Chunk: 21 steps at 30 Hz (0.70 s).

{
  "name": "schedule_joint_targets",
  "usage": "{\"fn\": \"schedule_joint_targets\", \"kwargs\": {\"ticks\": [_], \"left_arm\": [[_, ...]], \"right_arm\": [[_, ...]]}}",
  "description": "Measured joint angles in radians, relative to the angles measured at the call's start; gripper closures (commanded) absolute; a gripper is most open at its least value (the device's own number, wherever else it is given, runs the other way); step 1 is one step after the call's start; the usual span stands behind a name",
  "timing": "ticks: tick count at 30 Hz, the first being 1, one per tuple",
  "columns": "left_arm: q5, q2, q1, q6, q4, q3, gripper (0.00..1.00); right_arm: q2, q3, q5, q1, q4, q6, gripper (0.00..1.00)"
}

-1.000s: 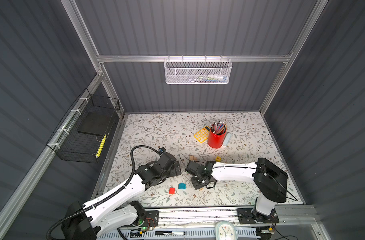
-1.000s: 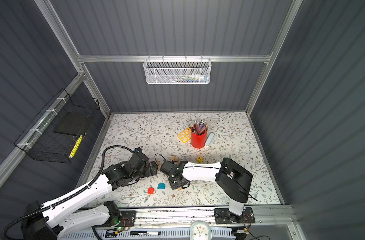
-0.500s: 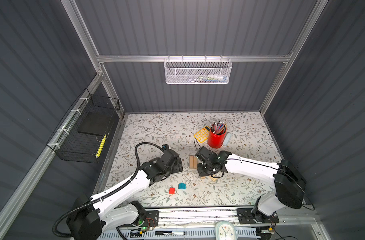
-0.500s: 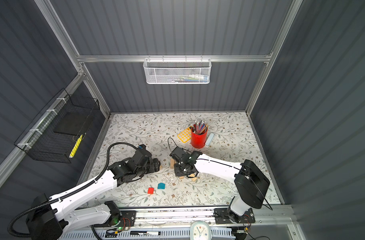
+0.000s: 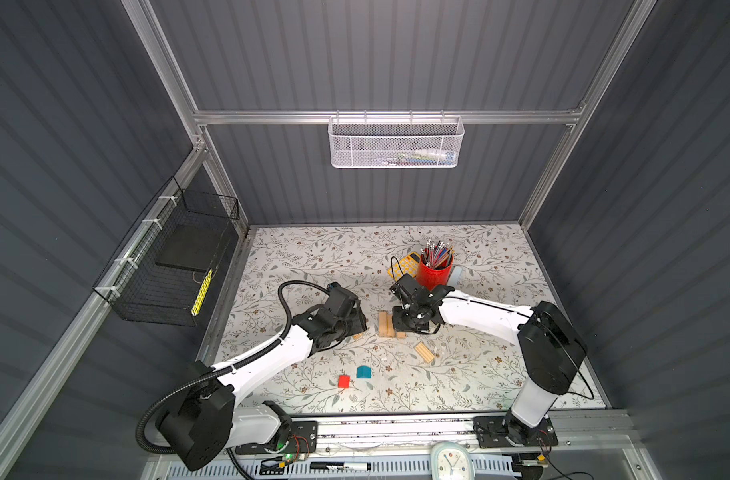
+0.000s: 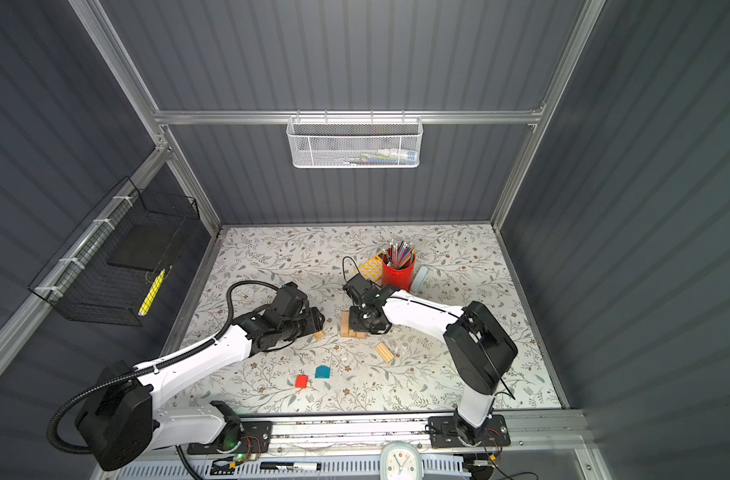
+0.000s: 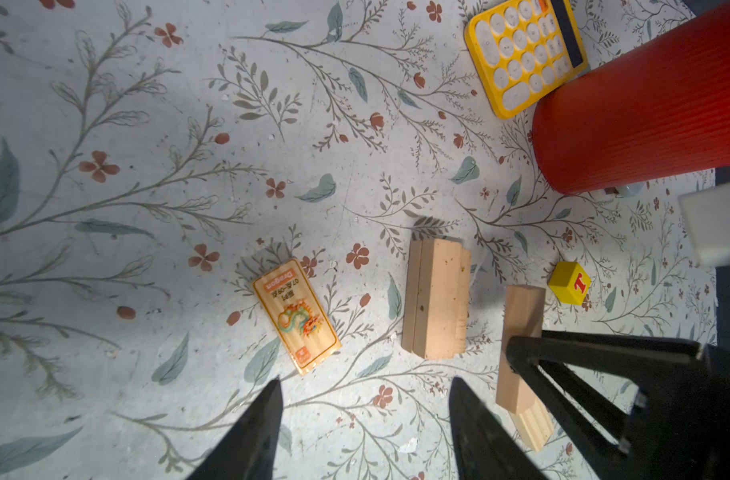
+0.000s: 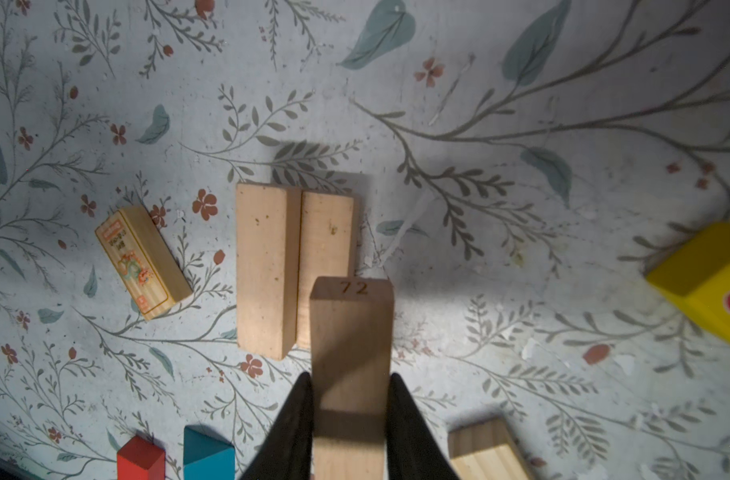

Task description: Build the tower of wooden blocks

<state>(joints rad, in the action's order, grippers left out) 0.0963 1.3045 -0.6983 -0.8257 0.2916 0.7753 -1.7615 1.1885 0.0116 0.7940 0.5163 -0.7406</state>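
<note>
- Foundation only: two planks (image 5: 385, 324) lying flat and touching on desk (image 5: 313, 257); no crossed layer yet.
- Right gripper (image 8: 351, 376) clamped on plank marked 72 (image 8: 351, 324), hovering at three o'clock edge of pair, not set down.
- Left gripper (image 7: 365, 382) spread, empty, near printed plank (image 7: 295, 316), at nine o'clock of pair.
- Remaining to stack: ribbed plank (image 5: 424, 352) at four o'clock, red cube (image 5: 343, 381) and teal block (image 5: 363, 372) at six o'clock, yellow cube (image 7: 569, 282).

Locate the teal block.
In both top views the teal block lies on the mat near its front edge, slightly left of centre, just right of the red cube with a small gap between them.
</note>
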Motion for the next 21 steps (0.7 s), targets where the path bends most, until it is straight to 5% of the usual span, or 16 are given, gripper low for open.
{"fn": "schedule_joint_targets", "kwargs": {"ticks": [21], "left_arm": [[-0.019, 0.054, 0.000, -0.014, -0.050, 0.008, 0.42]], "right_arm": [[-0.129, 0.075, -0.008, -0.006, -0.031, -0.027, 0.72]]}}
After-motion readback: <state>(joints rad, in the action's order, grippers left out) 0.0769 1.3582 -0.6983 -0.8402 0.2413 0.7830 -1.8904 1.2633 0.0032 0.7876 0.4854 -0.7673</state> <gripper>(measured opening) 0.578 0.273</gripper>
